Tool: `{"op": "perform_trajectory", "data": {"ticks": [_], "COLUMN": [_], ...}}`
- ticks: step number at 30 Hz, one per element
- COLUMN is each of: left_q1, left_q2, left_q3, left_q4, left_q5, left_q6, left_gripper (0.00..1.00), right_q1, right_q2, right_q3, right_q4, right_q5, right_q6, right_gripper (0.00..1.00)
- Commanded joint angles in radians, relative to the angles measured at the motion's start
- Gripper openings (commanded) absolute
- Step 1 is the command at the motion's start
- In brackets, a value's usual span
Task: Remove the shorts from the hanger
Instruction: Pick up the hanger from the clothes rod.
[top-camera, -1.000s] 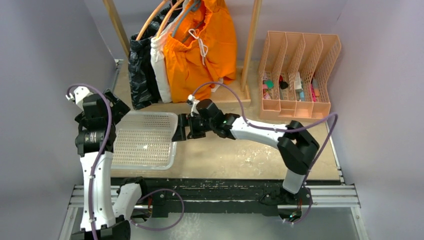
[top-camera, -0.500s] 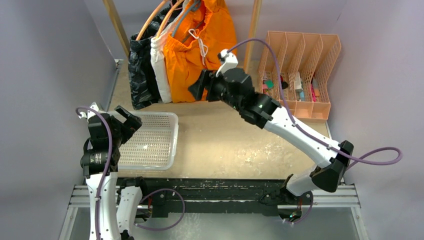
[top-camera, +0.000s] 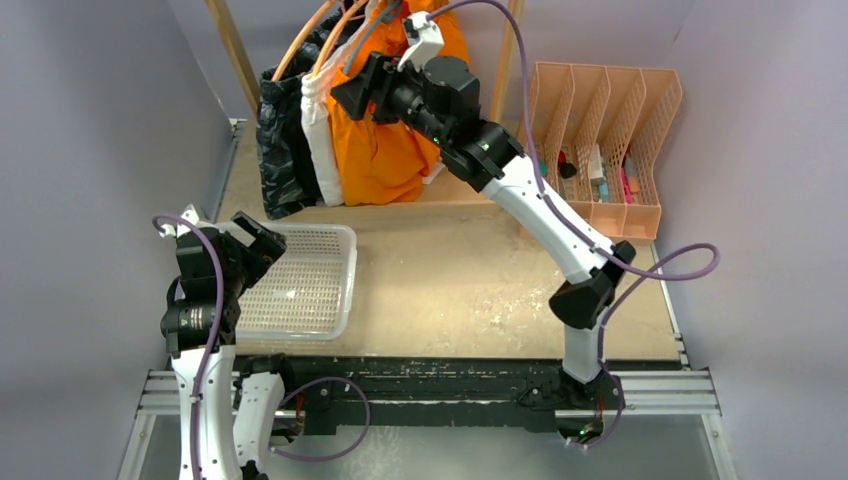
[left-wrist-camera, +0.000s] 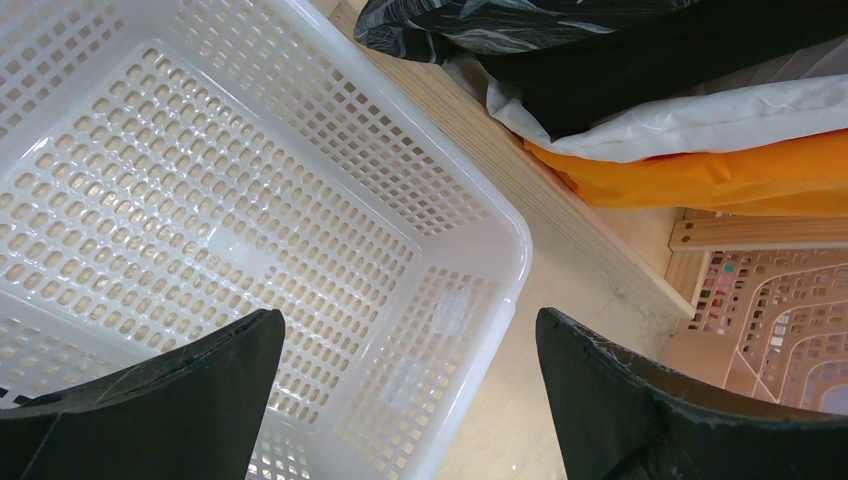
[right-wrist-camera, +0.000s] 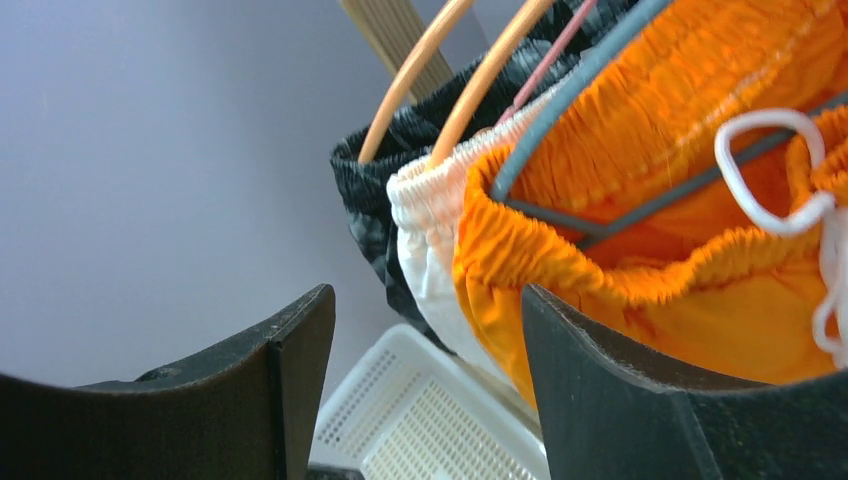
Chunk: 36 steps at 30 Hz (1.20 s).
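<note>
The right gripper (top-camera: 350, 97) is raised to hanger height with its jaws apart and nothing between them. It sits just in front of the waistband of the orange shorts (top-camera: 385, 150). In the right wrist view, the gathered orange waist (right-wrist-camera: 640, 230) lies just past the gripper (right-wrist-camera: 425, 300), threaded on a grey hanger (right-wrist-camera: 600, 130), and its white drawstring (right-wrist-camera: 780, 190) loops to the right. Next to it on the left are the white shorts (top-camera: 322, 140) and then the camo shorts (top-camera: 278, 150), both on orange hangers (top-camera: 300, 45). A plain black part of the camo pair (left-wrist-camera: 620, 70) shows beside the white pair in the left wrist view. A wooden rack post (top-camera: 500, 90) stands right behind the arm, and a peach file organizer (top-camera: 600, 150) lies further right. The left gripper (top-camera: 262, 245), jaws also spread wide, hovers over the far left corner of the white basket (top-camera: 300, 290). Bare tabletop (top-camera: 450, 290) runs between the basket and the organizer.
</note>
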Motion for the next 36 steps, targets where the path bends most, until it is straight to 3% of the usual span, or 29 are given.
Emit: {"op": "perform_trajectory", "data": {"ticks": [1,4,8,13,18,21,29,36], "left_q1": [0.001,0.001,0.001,0.001,0.0,0.001,0.001,0.001], "left_q2": [0.003,0.004,0.011,0.02,0.022,0.021,0.024,0.022], "left_q3": [0.02,0.024,0.016,0.006,0.009,0.009,-0.01,-0.009], "left_q4": [0.044,0.042,0.045,0.042,0.045,0.04,0.053,0.054], "left_q5": [0.016,0.014,0.006,0.002,0.007,0.001,0.029,0.026], "left_q6": [-0.014,-0.013,-0.008,-0.004,-0.006,-0.005,-0.02,-0.024], "left_gripper": [0.96,0.96,0.96,0.96,0.96,0.96,0.95,0.95], "right_q1": [0.0,-0.014,-0.061,-0.062,-0.063,-0.064,-0.064,-0.064], "right_q2": [0.074,0.109,0.188,0.22,0.213,0.193,0.276,0.299], "right_q3": [0.171,0.219,0.29,0.306,0.319,0.292,0.351,0.362], "right_q4": [-0.034,-0.026,-0.001,0.035,0.011,0.056,0.084,0.138], "right_q5": [0.041,0.043,-0.136,-0.205,-0.04,-0.068,-0.068,-0.117], "right_q6": [-0.056,-0.083,-0.05,-0.046,-0.071,-0.092,-0.045,-0.016], "right_gripper": [0.71,0.73,0.64,0.66,0.7,0.71,0.66,0.52]}}
